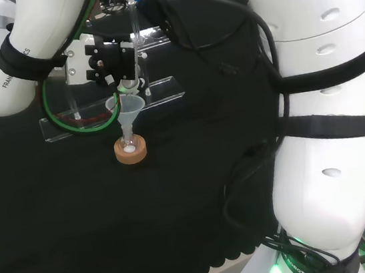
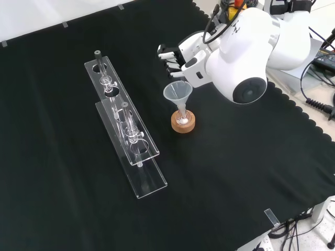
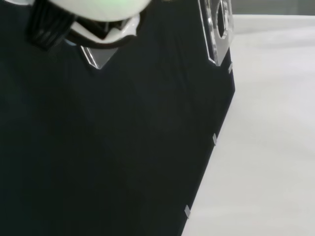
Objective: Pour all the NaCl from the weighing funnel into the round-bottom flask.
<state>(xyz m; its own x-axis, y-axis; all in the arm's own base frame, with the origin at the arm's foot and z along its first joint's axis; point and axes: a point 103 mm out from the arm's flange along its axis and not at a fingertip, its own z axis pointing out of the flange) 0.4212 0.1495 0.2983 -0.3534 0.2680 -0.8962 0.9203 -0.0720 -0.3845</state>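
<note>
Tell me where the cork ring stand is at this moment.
In the front view the cork ring stand sits on the black cloth right of the clear rack, below the robot hand, with the funnel above it.

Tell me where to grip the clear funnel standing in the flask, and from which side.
Take the funnel by its cone, just under the wide rim, coming from above. It stands upright with its thin stem down in the flask on the cork ring. The hand is at the far side in the front view; the rack stands well left.

Black cloth (image 2: 63,183) over pale bench (image 3: 266,147)
</note>
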